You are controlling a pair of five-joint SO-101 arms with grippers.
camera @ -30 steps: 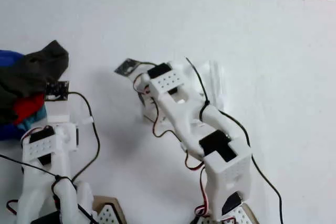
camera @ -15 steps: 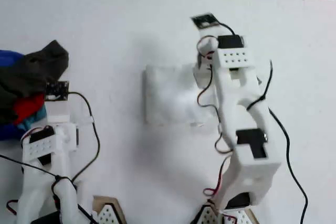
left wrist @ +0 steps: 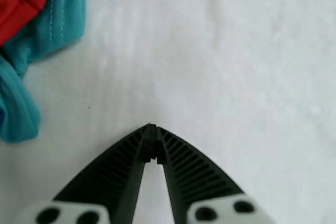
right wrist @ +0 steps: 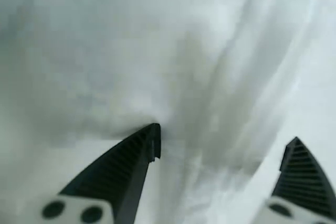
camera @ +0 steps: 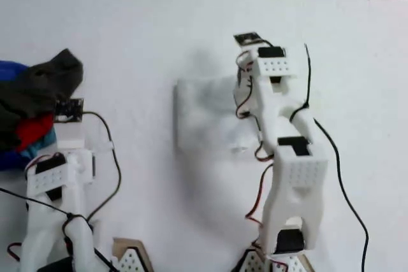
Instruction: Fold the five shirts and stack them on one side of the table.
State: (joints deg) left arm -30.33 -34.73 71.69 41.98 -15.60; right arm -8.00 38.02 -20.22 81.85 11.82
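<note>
The surface (camera: 159,23) is white and matte. A white shirt (camera: 204,119), folded to a soft rectangle with shallow creases, lies near its centre. A crumpled pile of shirts (camera: 32,103), in dark grey, blue, red and teal, sits at the left edge. My right jaws stand released over the white shirt. My left jaws are clenched tip to tip on nothing, above bare surface just beside the pile.

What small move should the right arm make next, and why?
Probably lower the right tool and close it on the white shirt: its jaws stand open over the wrinkled fabric, and the shirt lies mid-table, apart from the pile of shirts.
</note>
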